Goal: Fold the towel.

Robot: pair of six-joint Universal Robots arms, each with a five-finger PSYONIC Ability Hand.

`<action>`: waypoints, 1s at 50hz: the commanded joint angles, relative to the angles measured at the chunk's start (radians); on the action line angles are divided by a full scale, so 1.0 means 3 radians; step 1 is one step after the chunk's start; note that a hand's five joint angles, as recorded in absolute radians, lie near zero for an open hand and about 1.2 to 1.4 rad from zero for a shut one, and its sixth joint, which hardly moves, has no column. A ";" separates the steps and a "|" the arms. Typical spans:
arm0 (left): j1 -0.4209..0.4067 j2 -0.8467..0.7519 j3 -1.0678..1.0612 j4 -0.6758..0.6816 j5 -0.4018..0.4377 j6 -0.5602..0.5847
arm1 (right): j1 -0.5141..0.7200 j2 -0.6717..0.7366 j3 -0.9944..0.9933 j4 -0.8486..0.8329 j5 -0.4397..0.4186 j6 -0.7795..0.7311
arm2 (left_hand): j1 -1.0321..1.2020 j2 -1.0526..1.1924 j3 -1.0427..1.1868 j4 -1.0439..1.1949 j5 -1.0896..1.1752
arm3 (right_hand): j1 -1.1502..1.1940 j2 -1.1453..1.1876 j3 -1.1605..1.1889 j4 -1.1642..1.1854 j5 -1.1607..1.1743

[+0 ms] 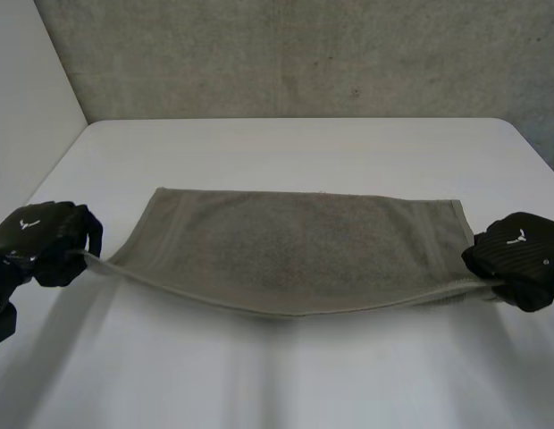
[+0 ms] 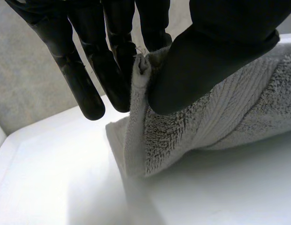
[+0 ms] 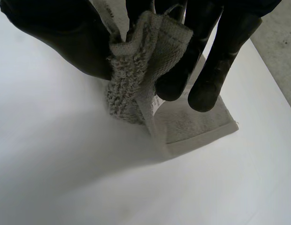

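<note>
- Grey towel (image 1: 295, 250) spread long-ways across middle of white table (image 1: 286, 147), far long edge lying flat, near long edge raised off the surface and sagging in the middle.
- At near-left corner of towel: left hand (image 1: 45, 237), clamped on the cloth. In left wrist view, cloth pinched between thumb (image 2: 206, 61) and straight fingers (image 2: 112, 70), corner tip poking up between them.
- At near-right corner: right hand (image 1: 518, 255), likewise gripping. In right wrist view, corner bunched between thumb (image 3: 65, 42) and fingers (image 3: 216, 70).
- Hands well apart, one per corner. Probably to keep near edge level so it travels as one line instead of crumpling.
- Pinch at the very corners rather than mid-edge, likely so these corners can be matched to the far corners on landing.
- Far edge flat on table as anchor. Looks like the hinge side for a lengthwise fold in half.
- Step in hand, by judgement: start of first fold, near edge up, nothing yet laid over. Task early.
- Next move likely needing both hands carried away from the robot together, at equal height, over to far edge, then let go.
- Risks: middle sag dragging on table and rolling under, or one thin pinch slipping and skewing the fold.
- Rough grey wall (image 1: 304, 54) behind table, not involved.
</note>
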 commanded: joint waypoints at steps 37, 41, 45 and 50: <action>-0.1387 -0.3323 0.3336 0.0907 -0.1708 -0.0276 | 0.0927 0.2400 -0.2592 -0.1557 0.1532 0.1394 | -0.3429 -0.3476 -0.3474 -0.3479 -0.3449 | -0.3884 -0.3872 -0.3882 -0.3892 -0.3979; -0.1387 -0.3174 0.3218 0.0850 -0.1734 -0.0276 | 0.0927 0.2211 -0.2409 -0.1547 0.1537 0.1420 | -0.3429 -0.3476 -0.3474 -0.3479 -0.3449 | -0.3884 -0.3872 -0.3882 -0.3892 -0.3979; -0.1382 -0.2792 0.2857 0.0779 -0.1744 -0.0287 | 0.0922 0.1757 -0.1939 -0.1572 0.1517 0.1440 | -0.3429 -0.3476 -0.3474 -0.3479 -0.3449 | -0.3884 -0.3872 -0.3882 -0.3892 -0.3979; -0.1372 -0.2306 0.2381 0.0799 -0.1719 -0.0292 | 0.0902 0.1337 -0.1474 -0.1603 0.1507 0.1441 | -0.3429 -0.3476 -0.3474 -0.3479 -0.3449 | -0.3884 -0.3872 -0.3882 -0.3892 -0.3979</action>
